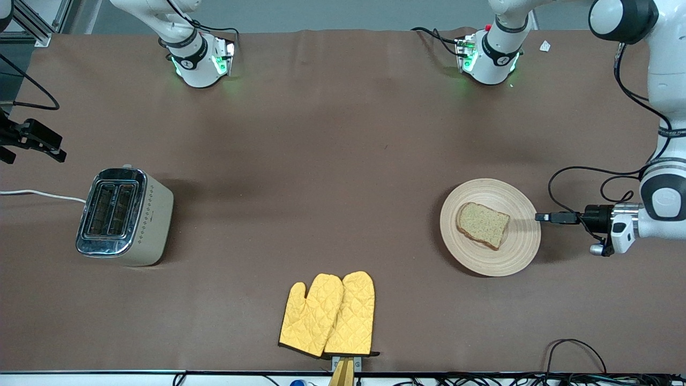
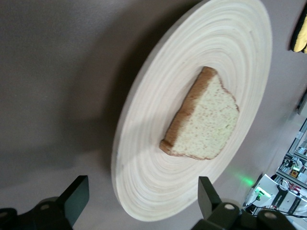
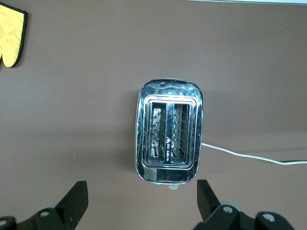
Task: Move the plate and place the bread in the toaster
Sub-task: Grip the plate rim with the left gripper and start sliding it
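Note:
The pale wooden plate (image 1: 514,252) lies toward the left arm's end of the table, with the slice of brown bread (image 1: 482,225) on it. My left gripper (image 1: 540,217) hangs tilted at the plate's rim on the side toward the left arm's end. In the left wrist view it (image 2: 139,201) is open, with the rim of the plate (image 2: 230,48) just ahead of the fingers and the bread (image 2: 206,120) farther in. The beige toaster (image 1: 126,217) stands toward the right arm's end. My right gripper (image 1: 32,147) hangs open and empty high over the toaster (image 3: 169,132), as its own view (image 3: 139,201) shows.
A pair of yellow oven mitts (image 1: 329,313) lies near the table's front edge, midway between toaster and plate, and shows in the right wrist view (image 3: 10,33). The toaster's white cord (image 1: 37,194) runs off toward the right arm's end.

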